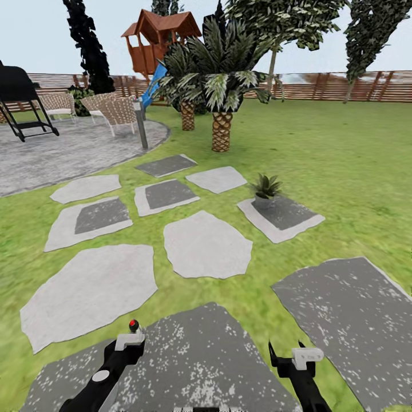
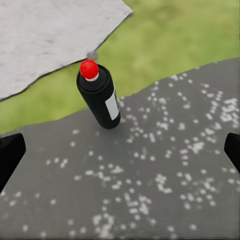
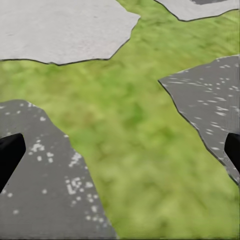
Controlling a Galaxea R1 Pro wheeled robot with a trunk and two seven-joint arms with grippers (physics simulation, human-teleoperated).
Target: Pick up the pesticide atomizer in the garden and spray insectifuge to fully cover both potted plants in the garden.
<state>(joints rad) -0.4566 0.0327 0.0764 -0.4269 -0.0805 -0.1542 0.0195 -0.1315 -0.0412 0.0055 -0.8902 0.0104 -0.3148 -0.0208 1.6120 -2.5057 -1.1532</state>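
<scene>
Speckled dark-grey stone is lying nearest in the head view, a broad slab (image 1: pixel 212 355) flecked with white, with the left hand (image 1: pixel 130 342) and the right hand (image 1: pixel 293 359) hanging low over it. A red cap is peeking just above the left hand, marking the pesticide atomizer (image 1: pixel 134 326). Farther off, pale smooth stepping stones (image 1: pixel 206 243) are spreading across the mottled green lawn (image 1: pixel 355 171). One small spiky-leaved plant (image 1: pixel 265 187) is sitting at the far-left corner of a grey slab to the right. Beyond are scaly-trunked palms (image 1: pixel 220 86), wicker chairs (image 1: pixel 117 111) on a round cobbled patio, a wooden playhouse (image 1: pixel 160 43) and a slatted brown fence (image 1: pixel 343 86).

The left wrist view is showing the atomizer (image 2: pixel 100 97) plainly: a glossy black cylinder with a white label and rounded red top, standing slightly tilted on the speckled slab close to its edge with the grass. The left hand is spread wide, its dark fingertips (image 2: pixel 10 155) at the frame's two sides, well clear of the bottle.

The right wrist view is showing blotchy grass between slabs, one pale (image 3: pixel 60 30); the right hand's fingertips (image 3: pixel 9 157) are likewise wide apart, holding nothing.
</scene>
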